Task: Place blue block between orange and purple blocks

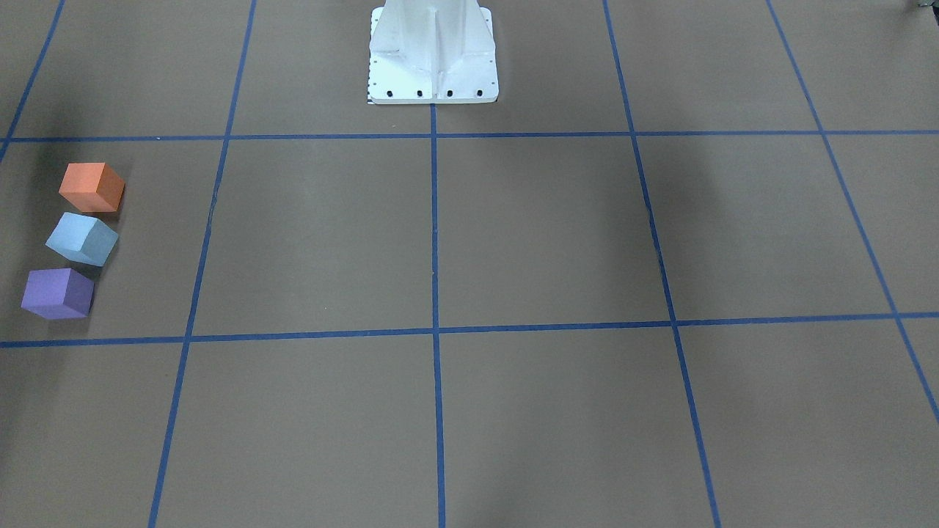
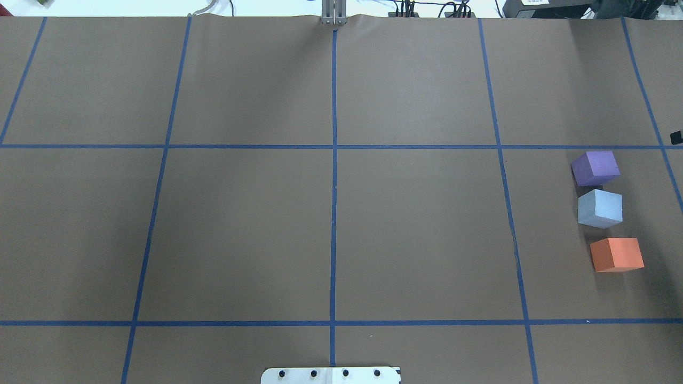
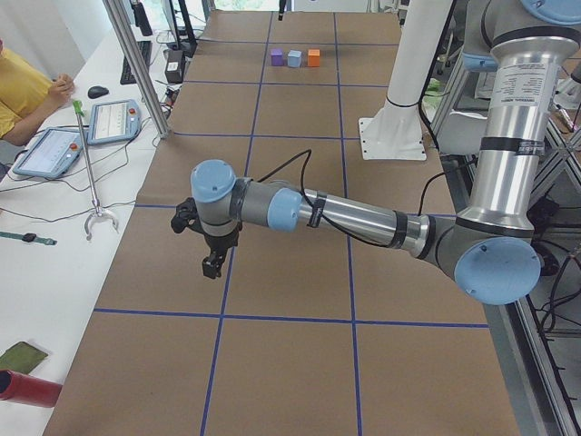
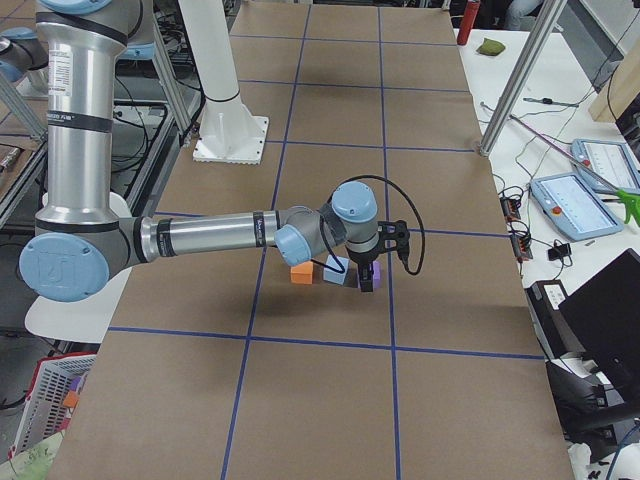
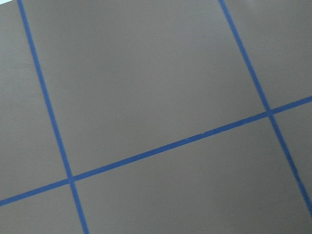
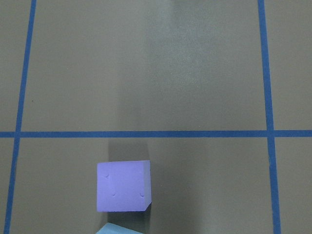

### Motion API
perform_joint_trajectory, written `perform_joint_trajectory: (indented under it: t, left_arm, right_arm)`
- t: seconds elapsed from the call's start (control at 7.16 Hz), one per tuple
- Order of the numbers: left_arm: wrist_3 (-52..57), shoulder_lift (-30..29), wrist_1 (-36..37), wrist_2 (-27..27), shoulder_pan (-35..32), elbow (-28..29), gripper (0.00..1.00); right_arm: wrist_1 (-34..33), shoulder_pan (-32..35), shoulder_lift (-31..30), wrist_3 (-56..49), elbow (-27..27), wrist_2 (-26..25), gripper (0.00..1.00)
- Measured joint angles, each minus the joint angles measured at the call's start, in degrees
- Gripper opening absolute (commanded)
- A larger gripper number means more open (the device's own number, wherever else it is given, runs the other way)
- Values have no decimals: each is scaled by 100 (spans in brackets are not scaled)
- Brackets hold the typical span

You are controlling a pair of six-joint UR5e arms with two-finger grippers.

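Blocks: one orange (image 2: 616, 254), one blue (image 2: 600, 208), one purple (image 2: 595, 167)

Even, diffuse indoor light, no harsh glare.
Broad soft shadows fall across the brown table cover (image 1: 550, 235). The purple block (image 6: 123, 185) throws a faint shadow beside it. The left wrist view looks slightly soft.

No readable text or numbers anywhere, teach pendant screens (image 3: 113, 119) too small to read

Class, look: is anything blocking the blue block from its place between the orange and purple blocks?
Nothing visible does. The blue block already sits in line between the purple block and the orange block.
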Motion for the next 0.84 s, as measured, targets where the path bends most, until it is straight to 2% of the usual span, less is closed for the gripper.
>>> perform_joint_trajectory:
  t: [0.28, 0.84]
  left_arm:
    - [205, 30, -118, -84, -125, 403, 100]
    - [66, 171, -132, -89, -141, 550, 100]
  right_arm:
    - [2, -43, -172, -119, 63, -14, 100]
    - [-7, -479, -179, -168, 329, -315, 100]
